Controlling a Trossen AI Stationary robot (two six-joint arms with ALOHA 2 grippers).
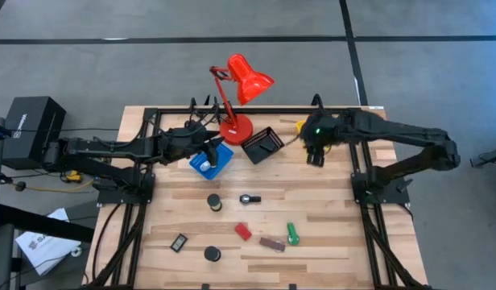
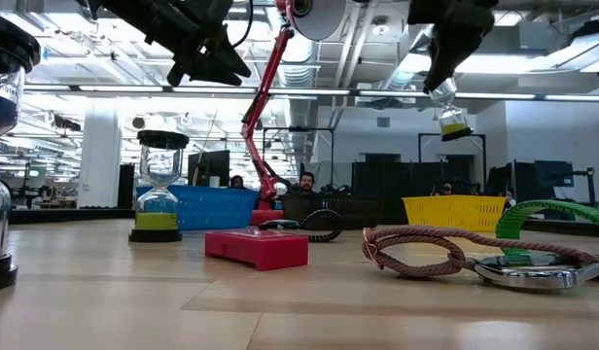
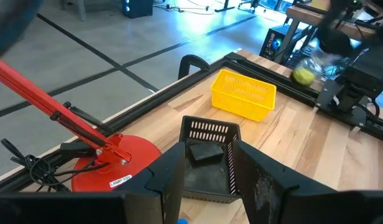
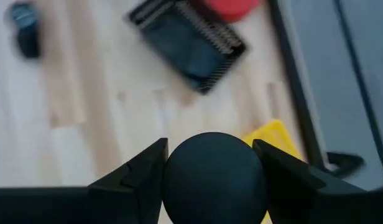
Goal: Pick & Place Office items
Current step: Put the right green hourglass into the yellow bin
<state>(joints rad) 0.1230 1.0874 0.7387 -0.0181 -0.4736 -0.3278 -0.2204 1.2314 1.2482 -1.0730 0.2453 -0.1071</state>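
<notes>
Surface: pale wooden slat table [image 1: 328,242] in a black frame, dial read from above with 12 at the far edge.
Fixtures: red desk lamp [image 1: 236,121] at 12; blue plastic tray [image 1: 212,163] at 11; black slotted tray [image 1: 262,145] just right of the lamp base; yellow slotted tray [image 3: 243,93] at 1.
Room: grey floor with dark lines; black box [image 1: 31,129] off the table at 9; open hall with ceiling lights beyond, a seated person [image 2: 306,182] behind the table.
Right gripper [image 1: 315,153]: raised at 2 beside the yellow tray, jaws clamped on a small clear hourglass with black round caps and yellow-green sand [image 2: 451,109].
Left gripper [image 3: 209,180]: raised at 11 over the blue tray, jaws parted, nothing between them.
Loose items: black-capped hourglasses, red block [image 1: 243,231], brown-strapped watch [image 1: 272,243], green-strapped watch, small black rectangle [image 1: 179,242], all from 5 to 9.
Open room: bare boards at 3 and 4.
</notes>
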